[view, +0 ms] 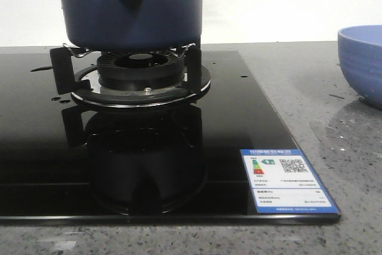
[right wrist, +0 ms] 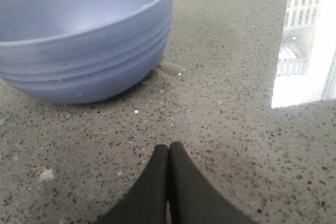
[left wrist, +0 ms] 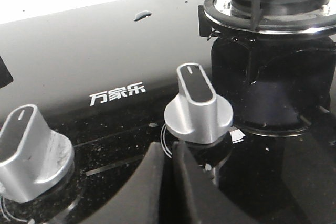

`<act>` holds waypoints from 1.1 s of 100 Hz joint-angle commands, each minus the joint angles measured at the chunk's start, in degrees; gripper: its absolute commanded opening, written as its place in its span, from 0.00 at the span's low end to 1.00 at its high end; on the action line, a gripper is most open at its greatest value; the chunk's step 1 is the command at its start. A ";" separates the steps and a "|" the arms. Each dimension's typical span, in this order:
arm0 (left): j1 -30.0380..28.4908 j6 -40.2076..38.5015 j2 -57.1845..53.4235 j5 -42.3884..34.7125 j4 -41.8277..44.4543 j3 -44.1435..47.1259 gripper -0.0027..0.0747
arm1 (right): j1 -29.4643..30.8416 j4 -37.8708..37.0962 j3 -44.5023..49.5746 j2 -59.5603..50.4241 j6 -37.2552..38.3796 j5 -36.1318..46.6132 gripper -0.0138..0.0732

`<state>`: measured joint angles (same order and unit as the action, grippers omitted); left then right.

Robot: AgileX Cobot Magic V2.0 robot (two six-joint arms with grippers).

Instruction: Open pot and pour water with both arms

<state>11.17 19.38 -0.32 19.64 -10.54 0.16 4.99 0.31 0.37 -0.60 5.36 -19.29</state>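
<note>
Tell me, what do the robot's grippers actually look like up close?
Only the fingertips show. The left gripper and right gripper each have two matte black fingers, broad at the base and tapering to rounded tips. No cables, markings or arm segments are visible in any view.

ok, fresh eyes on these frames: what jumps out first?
The dark blue pot on the burner of the glossy black stove, top left in the front view. Next, the light blue bowl on the grey counter at far right, and the silver knob near the left gripper.

A grey speckled countertop (view: 286, 76) carries a black glass hob (view: 239, 123) and a blue bowl (view: 363, 64).
</note>
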 commanded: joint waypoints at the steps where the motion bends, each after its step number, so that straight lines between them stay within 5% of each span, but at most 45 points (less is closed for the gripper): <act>1: 0.41 -0.36 -1.02 -2.16 -0.46 1.71 0.01 | 0.24 0.17 1.51 -0.86 -0.27 0.55 0.09; 83: 0.41 -0.26 -1.02 -3.83 1.29 1.71 0.01 | 0.24 0.82 1.51 -0.86 -0.27 3.99 0.09; 110: 0.41 -0.36 -1.02 -22.03 -38.09 1.60 0.01 | 0.05 26.81 1.51 -0.86 -0.27 17.35 0.09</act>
<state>11.17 19.38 -0.32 7.23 -35.37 0.16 4.99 16.96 0.37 -0.60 5.36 -10.15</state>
